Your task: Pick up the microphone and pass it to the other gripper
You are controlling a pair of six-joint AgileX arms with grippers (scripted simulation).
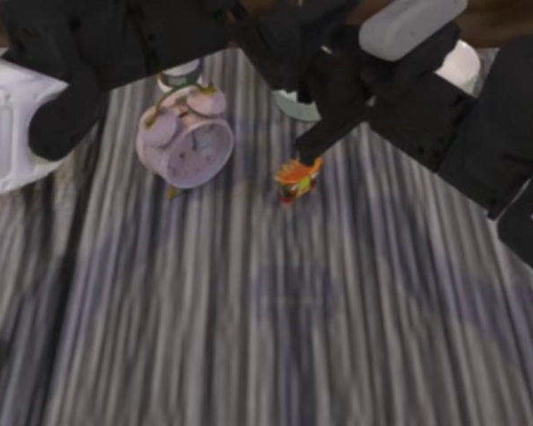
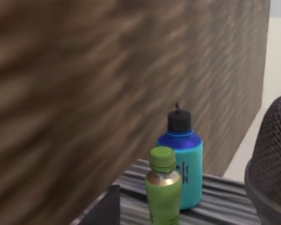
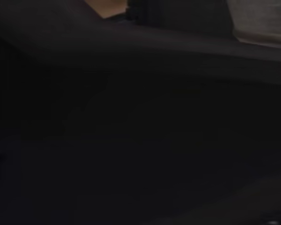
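Observation:
The microphone's grey mesh head (image 2: pixel 274 154) fills one edge of the left wrist view, very close to that camera; its handle is out of frame there. From above, my left arm (image 1: pixel 195 35), the one with the white boxy segment (image 1: pixel 9 124), reaches along the back of the table to the centre. It meets my right arm (image 1: pixel 426 115), the one with the pale-grey capsule segment (image 1: pixel 409 27). A slim black piece (image 1: pixel 315 138) sticks out under that crossing; I cannot tell whether it belongs to the microphone or a gripper. Both grippers are lost among the black arm parts. The right wrist view is dark.
A pink alarm clock (image 1: pixel 185 140) lies back left. A small orange-and-red toy (image 1: pixel 298 177) sits near the centre. A green bottle (image 2: pixel 164 187) and a blue bottle (image 2: pixel 187 164) stand at the table's edge by a brown wall. A pale round object (image 1: pixel 293 105) shows under the arms.

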